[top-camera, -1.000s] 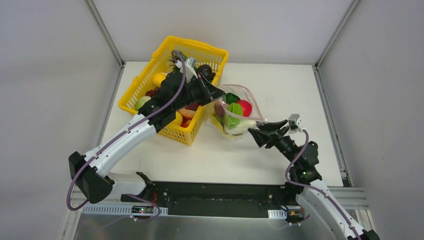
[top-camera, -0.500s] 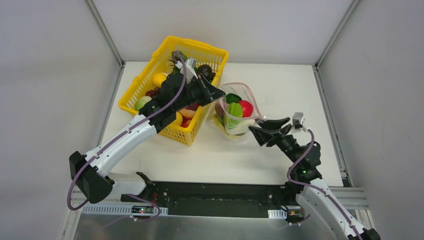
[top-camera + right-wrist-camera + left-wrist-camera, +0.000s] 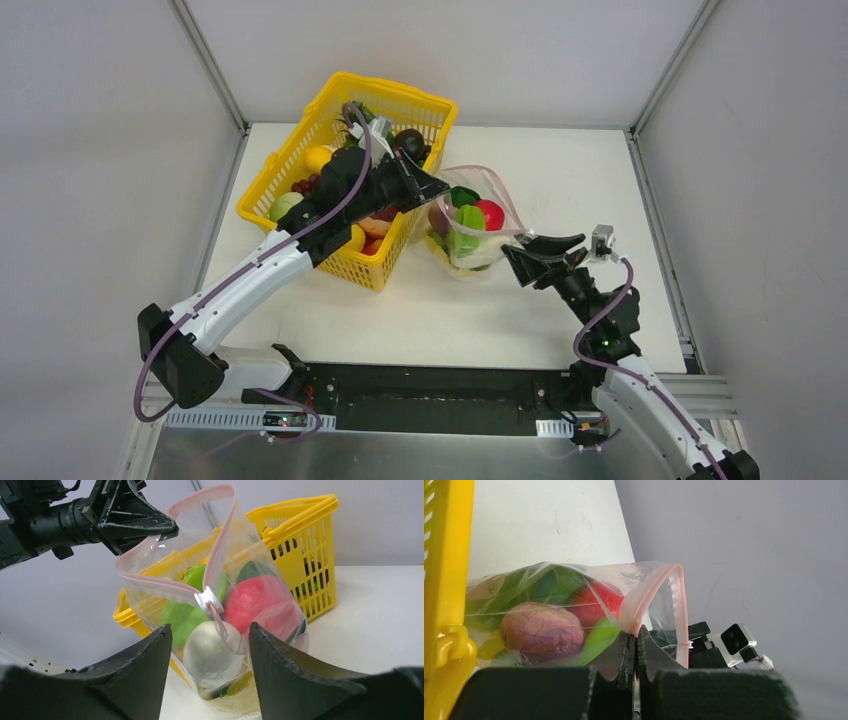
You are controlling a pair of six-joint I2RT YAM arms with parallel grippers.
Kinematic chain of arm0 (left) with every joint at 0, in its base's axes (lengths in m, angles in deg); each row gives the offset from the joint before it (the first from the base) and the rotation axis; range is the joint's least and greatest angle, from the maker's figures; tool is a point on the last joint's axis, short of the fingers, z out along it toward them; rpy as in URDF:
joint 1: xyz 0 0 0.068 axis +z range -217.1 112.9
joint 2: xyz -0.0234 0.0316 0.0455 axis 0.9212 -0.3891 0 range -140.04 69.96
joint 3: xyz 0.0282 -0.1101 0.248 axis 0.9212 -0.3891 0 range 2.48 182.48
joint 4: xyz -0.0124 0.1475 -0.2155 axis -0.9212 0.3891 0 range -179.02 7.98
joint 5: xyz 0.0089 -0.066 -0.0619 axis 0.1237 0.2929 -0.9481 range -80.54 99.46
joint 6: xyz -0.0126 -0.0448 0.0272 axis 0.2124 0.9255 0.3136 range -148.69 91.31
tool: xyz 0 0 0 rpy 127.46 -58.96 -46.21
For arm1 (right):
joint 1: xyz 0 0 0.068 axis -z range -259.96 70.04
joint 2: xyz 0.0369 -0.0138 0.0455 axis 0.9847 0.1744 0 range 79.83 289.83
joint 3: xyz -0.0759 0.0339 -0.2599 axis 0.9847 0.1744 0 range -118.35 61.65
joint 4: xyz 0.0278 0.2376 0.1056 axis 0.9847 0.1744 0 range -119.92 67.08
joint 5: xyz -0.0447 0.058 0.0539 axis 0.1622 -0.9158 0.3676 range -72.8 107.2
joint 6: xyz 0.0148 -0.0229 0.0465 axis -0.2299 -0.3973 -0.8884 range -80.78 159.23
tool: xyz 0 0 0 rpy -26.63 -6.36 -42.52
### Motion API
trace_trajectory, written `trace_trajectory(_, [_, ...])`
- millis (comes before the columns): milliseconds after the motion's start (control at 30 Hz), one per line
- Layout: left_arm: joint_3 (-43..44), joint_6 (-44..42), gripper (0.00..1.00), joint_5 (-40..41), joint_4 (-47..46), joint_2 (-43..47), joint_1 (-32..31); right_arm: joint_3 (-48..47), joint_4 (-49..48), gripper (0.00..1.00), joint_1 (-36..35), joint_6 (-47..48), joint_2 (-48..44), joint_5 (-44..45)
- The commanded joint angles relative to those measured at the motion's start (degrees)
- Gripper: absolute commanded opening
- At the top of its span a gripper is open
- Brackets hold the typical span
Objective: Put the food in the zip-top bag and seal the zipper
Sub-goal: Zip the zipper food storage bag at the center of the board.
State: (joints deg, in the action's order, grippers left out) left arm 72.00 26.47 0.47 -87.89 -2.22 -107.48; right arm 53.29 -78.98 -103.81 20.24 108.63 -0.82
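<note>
Left jaws are clamped tight on the pink zipper (image 3: 682, 615) of the bag (image 3: 470, 225), pinching one end and holding the mouth up and open. Right jaws stand wide apart, just short of the bag, framing the white slider (image 3: 207, 600). The food is inside: red apple (image 3: 255, 600), white radish (image 3: 212, 652), greens (image 3: 182, 617). The bag stands mid-surface (image 3: 560, 170), just beside the yellow basket (image 3: 372, 262) at the far left corner.

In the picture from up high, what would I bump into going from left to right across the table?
yellow basket → zip-top bag → right gripper, its jaws open toward the bag.
</note>
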Motion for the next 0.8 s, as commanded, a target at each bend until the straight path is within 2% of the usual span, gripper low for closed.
trace_trajectory(0, [0.19,1.18,0.00,-0.32,-6.09,3.00,0.90,-0.27,-2.81,0.61,0.05,1.47,-1.23,1.43])
trace_trajectory(333, [-0.60,1.88,0.00,-0.49,-7.08,2.99,1.09,0.75,-2.93,0.78,0.06,2.20,0.31,3.59])
trace_trajectory(400, [-0.74,2.01,0.00,-0.52,-7.23,3.01,1.09,1.01,-3.75,0.78,0.13,2.46,0.95,3.33])
trace_trajectory(600, [-1.82,2.43,0.00,0.02,-7.63,3.27,1.18,0.45,-12.37,0.60,0.05,1.69,5.87,1.27])
trace_trajectory(667, [-2.16,2.57,0.00,0.02,-7.86,3.30,1.18,0.24,-15.24,0.62,0.12,0.35,7.07,1.28])
trace_trajectory(767, [-2.36,2.60,0.00,0.09,-7.81,3.58,1.23,0.01,-18.70,0.72,0.08,-2.07,8.90,1.13])
